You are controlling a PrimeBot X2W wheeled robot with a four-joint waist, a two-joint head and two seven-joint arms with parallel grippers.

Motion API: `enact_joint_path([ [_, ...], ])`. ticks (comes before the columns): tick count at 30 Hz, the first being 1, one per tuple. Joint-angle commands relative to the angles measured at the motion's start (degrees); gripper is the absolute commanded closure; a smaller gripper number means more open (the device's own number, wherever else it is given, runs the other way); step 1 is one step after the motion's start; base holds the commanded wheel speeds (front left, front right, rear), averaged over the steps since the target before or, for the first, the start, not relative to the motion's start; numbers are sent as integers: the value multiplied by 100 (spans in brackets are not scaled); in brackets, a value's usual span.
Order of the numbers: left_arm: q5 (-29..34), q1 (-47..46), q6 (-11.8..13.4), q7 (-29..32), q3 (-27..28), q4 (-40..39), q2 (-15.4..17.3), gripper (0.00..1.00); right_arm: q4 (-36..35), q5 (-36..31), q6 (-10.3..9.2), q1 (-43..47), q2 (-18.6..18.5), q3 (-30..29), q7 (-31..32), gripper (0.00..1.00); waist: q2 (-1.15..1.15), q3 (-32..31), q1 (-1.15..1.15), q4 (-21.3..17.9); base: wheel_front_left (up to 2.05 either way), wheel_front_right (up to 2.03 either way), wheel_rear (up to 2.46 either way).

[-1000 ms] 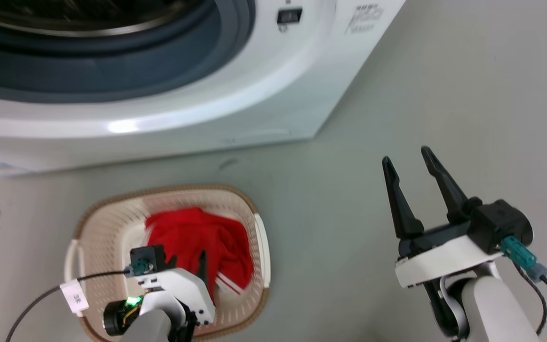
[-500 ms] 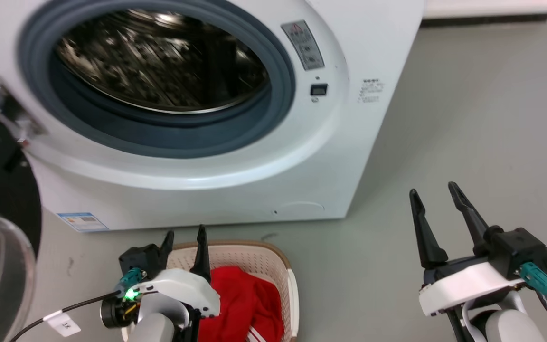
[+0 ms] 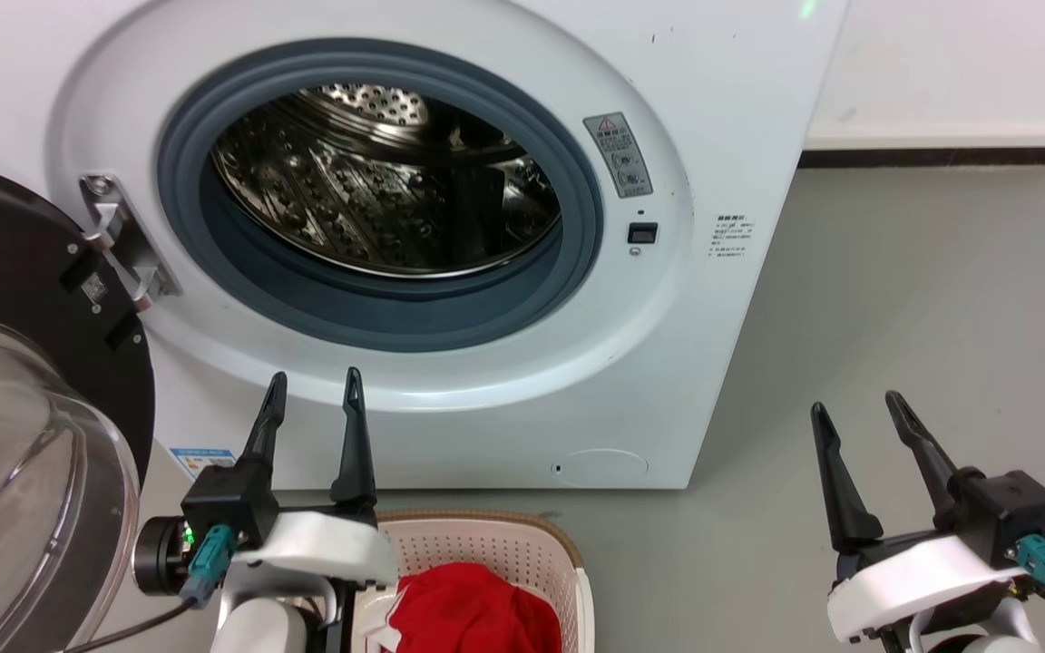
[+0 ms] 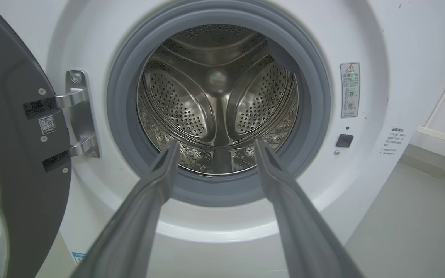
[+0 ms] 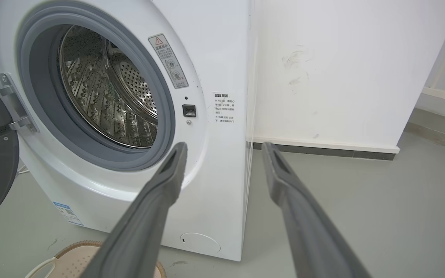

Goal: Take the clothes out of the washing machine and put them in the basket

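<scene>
Grey floor (image 3: 922,299), white wall (image 3: 958,63) behind. Red clothes (image 3: 473,617) heaped in the basket (image 3: 486,549), just before the washing machine (image 3: 713,136); drum (image 4: 216,100) open, seemingly bare, lowest part hidden by the door ring (image 3: 377,322). Left gripper (image 3: 316,376) above the basket, jaws apart, empty, aimed at the drum. Right gripper (image 3: 854,404) aside over floor, jaws apart, empty. Likely hazard: reaching in blind, scraping steel or snagging the door ring.

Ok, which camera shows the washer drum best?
The left wrist view: it looks straight into the drum, back wall included. The head view looks down into it; the right wrist view sees it from the side.
</scene>
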Motion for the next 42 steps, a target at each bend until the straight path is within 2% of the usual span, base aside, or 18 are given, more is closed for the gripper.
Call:
enact_joint_path([
  [1, 104, 118, -24, -14, 5, -81, 62, 0, -44, -32, -4, 101, -1, -15, 19, 0, 0, -92, 2, 17, 0, 0, 0],
  [10, 232, 410, -7, 24, -18, -189, 263, 0, -180, 6, -3, 307, -1, 2, 116, 0, 0, -265, 2, 29, 0, 0, 0],
  [34, 87, 591, 66, 159, -125, -283, 299, 0, -164, 50, -4, 385, -1, 49, 133, 0, 0, -313, 2, 31, 0, 0, 0],
  [35, 100, 537, 70, 154, -110, -258, 295, 100, -156, 45, 0, 342, 0, 49, 159, 100, 0, -313, 2, 31, 0, 0, 0],
  [37, 69, 560, 63, 172, -94, -168, 282, 100, -77, 76, 0, 376, 1, 65, 157, 100, 0, -313, 2, 30, 0, 0, 0],
  [42, -511, 502, -18, 340, 31, -97, 260, 100, -15, 754, 0, 344, -32, 55, 166, 100, 0, -309, 2, 35, 0, 0, 0],
])
